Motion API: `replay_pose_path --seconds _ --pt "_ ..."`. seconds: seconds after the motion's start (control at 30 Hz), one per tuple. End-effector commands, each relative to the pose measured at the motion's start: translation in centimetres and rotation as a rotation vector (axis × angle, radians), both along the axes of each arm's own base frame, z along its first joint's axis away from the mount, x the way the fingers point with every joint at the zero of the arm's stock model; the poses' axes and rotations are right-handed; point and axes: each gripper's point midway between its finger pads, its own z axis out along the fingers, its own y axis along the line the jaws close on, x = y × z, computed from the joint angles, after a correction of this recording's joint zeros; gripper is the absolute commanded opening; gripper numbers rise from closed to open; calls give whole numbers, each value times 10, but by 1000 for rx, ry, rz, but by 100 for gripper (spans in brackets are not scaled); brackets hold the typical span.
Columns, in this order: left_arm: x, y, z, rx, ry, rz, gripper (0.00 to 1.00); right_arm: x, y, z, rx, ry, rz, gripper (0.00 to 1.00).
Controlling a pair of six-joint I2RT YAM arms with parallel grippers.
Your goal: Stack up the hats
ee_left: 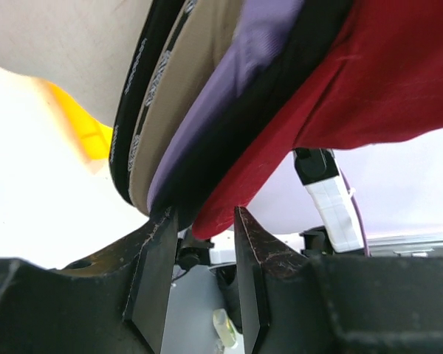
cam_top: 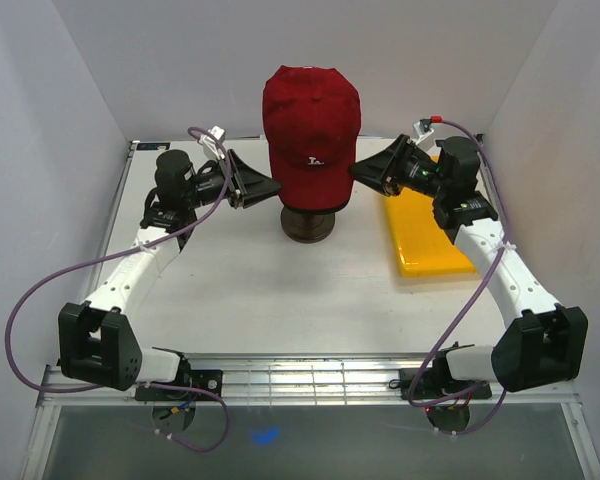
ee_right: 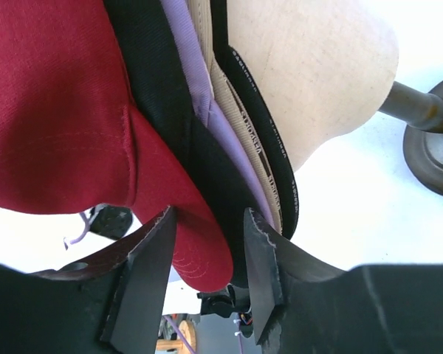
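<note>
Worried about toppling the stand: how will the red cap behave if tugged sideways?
The red cap looks soft, its edge curling: likely to flex first. The mannequin head stands on a thin post and small base, so a hard tug might tip it.

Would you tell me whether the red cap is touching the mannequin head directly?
Apart. The right wrist view shows the outer black cap, lavender cap, tan cap and inner black cap layered between the red cap and the mannequin head.
</note>
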Motion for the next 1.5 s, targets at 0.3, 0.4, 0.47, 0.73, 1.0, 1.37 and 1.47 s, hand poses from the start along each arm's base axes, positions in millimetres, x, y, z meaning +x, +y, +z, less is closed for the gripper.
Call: replay_pose_path --seconds 0.3,0.4,0.47,0.73,1.0,1.37,1.47 --pt "-5 25 56 181 -153 146 48 -9 -29 59 -11 -135 -77 54" --pt "-8 33 58 236 -170 191 48 -15 -42 58 -34 -130 -87 56" --pt "-15 39 59 266 -190 212 48 -20 -55 56 -60 -129 -110 60" --pt "-44 67 48 386 -250 326 49 -50 -107 28 -381 -211 -316 79" --pt "-70 81 22 457 -242 350 49 -78 -143 -7 -581 -213 -447 93" --pt "-77 86 18 473 -246 363 49 -81 -147 -29 -616 -178 -444 98" --pt "-77 86 16 477 -243 363 49 -80 -148 -31 -624 -178 -449 98"
